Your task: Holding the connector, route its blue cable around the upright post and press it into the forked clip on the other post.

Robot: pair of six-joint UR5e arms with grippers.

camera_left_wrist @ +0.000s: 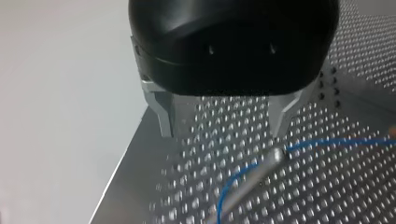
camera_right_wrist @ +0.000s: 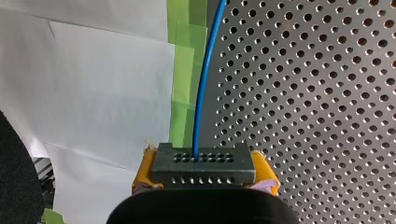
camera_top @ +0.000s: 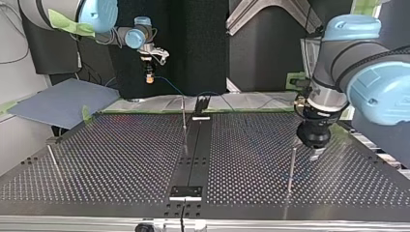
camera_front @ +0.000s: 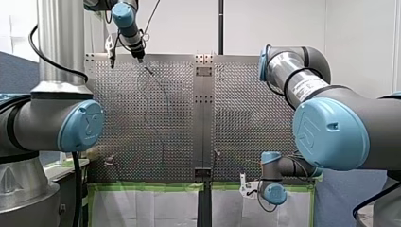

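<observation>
Right end effector [camera_right_wrist: 204,169] clamps connector [camera_right_wrist: 204,160], pointing downward.

Perforated metal table [camera_top: 96,159]; thin upright posts [camera_top: 184,118] standing.

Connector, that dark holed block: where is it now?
The connector sits clamped between the yellow pads of my right pincer in the right wrist view, its blue cable leading along the table's green-taped edge.
</observation>
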